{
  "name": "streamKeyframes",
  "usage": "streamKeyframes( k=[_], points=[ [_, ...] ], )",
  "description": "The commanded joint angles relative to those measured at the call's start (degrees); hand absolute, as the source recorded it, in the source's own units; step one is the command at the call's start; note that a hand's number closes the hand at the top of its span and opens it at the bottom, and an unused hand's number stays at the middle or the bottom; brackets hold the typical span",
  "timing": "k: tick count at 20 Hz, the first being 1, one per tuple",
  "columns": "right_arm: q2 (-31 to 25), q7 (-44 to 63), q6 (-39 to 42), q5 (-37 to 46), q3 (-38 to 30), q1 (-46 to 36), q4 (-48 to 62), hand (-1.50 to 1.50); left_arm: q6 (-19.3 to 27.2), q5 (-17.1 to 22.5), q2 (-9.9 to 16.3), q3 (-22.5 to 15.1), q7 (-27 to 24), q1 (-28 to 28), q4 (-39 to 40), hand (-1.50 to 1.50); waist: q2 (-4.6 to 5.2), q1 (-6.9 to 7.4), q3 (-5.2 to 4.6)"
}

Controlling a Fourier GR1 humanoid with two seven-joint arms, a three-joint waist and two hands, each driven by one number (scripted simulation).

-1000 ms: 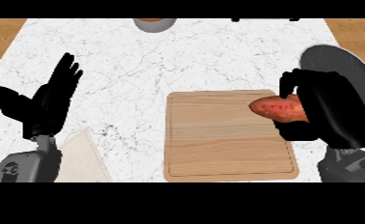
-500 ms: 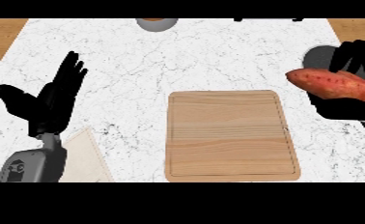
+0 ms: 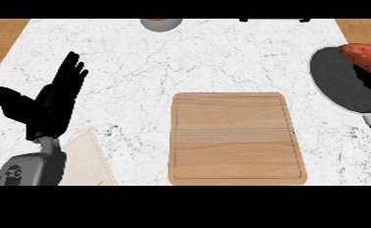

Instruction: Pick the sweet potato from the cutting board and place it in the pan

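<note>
Head view: I see the white marbled surface [image 3: 217, 60] from steeply above, with wood-coloured strips at the far left and far right corners. The wooden cutting board [image 3: 235, 136] lies flat at centre-right, its top bare. At the right edge, the dark pan [image 3: 339, 82] shows as a grey-rimmed oval, partly cut off by the frame. The sweet potato [image 3: 358, 55] is at the pan's upper right portion, reddish-orange, also cut by the frame edge; I cannot tell whether it touches the pan's bottom or hangs above it. I cannot find the right hand in this view, so I cannot report how it is set or whether it has hold of the sweet potato. The left hand [image 3: 51, 101] rests at the left side, fingers straight and pointing up, holding nothing, well apart from the cutting board. Its grey forearm [image 3: 33, 168] enters from the lower left corner. A pale beige panel [image 3: 85, 160] lies beside the forearm. A grey round object [image 3: 161, 24] sits at the far edge, top centre, partly cropped.
</note>
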Motion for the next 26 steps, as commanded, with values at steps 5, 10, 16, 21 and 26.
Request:
streamKeyframes(
  k=[5,10,16,21,26],
  points=[
    [-9.0,-17.7,-13.5,-2.9,-7.2,-6.4,30.8,1.50,2.0,-1.4,-1.8,-1.4,2.4,-5.1,2.8,0.00,0.44,0.49,0.08],
    [-10.8,-28.5,-19.0,-4.0,-7.3,-10.1,47.3,1.50,-1.3,1.4,0.6,1.7,0.0,-4.7,3.7,0.00,0.53,0.97,0.08],
    [-11.0,-31.6,-26.9,0.0,-5.7,-17.4,63.5,1.50,-2.6,1.3,0.6,0.4,-0.3,-1.9,0.4,0.00,0.97,2.83,0.17],
    [-12.1,-27.4,-26.6,-1.7,-9.4,-15.4,71.3,1.50,-1.4,0.1,-0.3,-0.3,-0.2,-2.6,1.4,0.00,1.19,2.41,0.25],
    [-15.1,-26.8,-21.2,-1.5,-9.4,-18.6,77.4,-1.50,-0.9,0.1,-0.8,-1.0,1.9,-2.6,-1.1,0.00,1.24,3.11,0.30]
  ],
)
